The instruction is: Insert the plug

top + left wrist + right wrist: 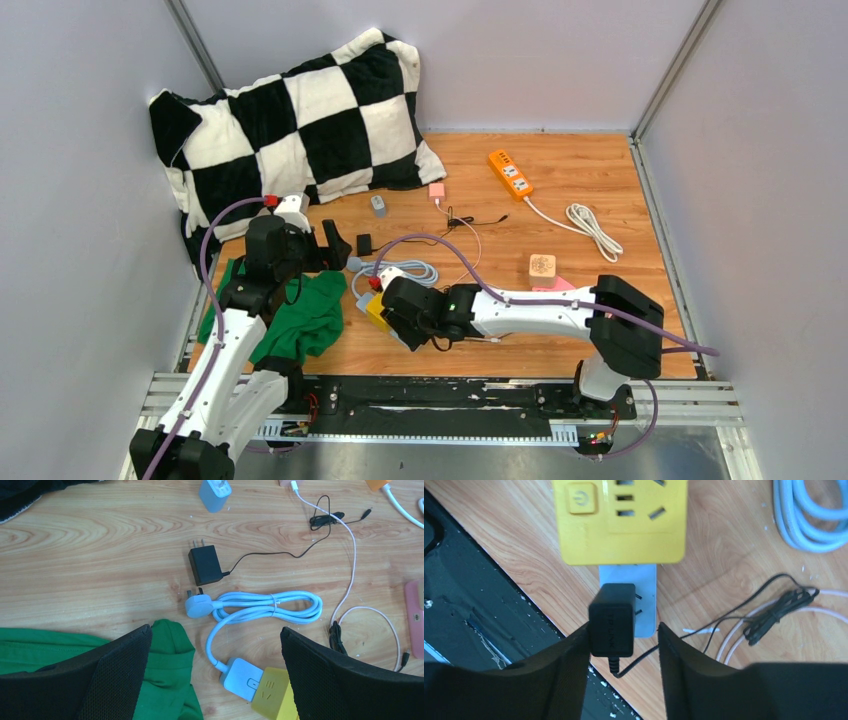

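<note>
A yellow socket cube (621,520) with a pale blue block (644,605) joined to its near side lies on the wooden table; it also shows in the left wrist view (272,697) and the top view (376,312). A black adapter plug (611,620) sits between my right gripper's (624,637) fingers, touching the left finger (569,660), with a gap to the right one. Its prongs point down into the blue block. My right gripper (400,318) is open. My left gripper (215,645) is wide open and empty above the table. A second black adapter (205,565) lies loose.
A green cloth (150,680) lies under my left gripper, beside a coiled pale blue cable (270,605) with its plug (197,605). Thin black and pink cables (350,580) trail right. A checkered pillow (300,120), an orange power strip (510,172), a wooden block (541,267) stand farther back.
</note>
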